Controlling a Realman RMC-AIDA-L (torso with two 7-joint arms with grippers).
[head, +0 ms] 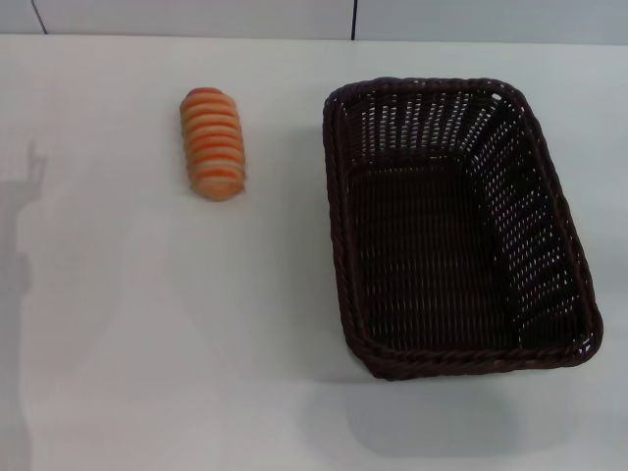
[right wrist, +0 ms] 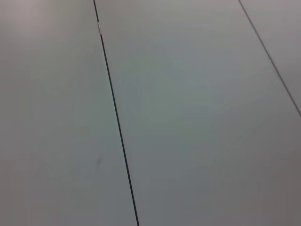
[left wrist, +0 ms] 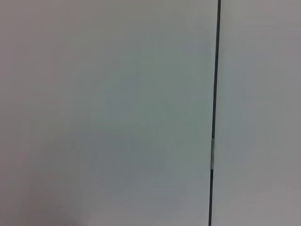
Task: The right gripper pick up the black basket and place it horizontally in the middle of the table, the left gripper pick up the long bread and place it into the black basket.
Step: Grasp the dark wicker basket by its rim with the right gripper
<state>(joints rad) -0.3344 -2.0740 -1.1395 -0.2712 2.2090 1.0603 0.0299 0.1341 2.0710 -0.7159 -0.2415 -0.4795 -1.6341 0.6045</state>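
You have the large dark brown-black woven wicker basket (head: pixel 446 231) standing upright on the right half of the plain white worktop (head: pixel 147 343), its long side running from the far edge toward the near edge. The small orange-brown loaf with pale cream stripes (head: pixel 212 143) lies well apart from it, toward the far left. Neither end effector is in sight, so you cannot tell their state.

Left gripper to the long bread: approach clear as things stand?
Probably yes. The long bread lies alone on the white table, on the robot's left and well apart from the black basket, with nothing on or against it. The left gripper isn't in any view, so its start is unknown.
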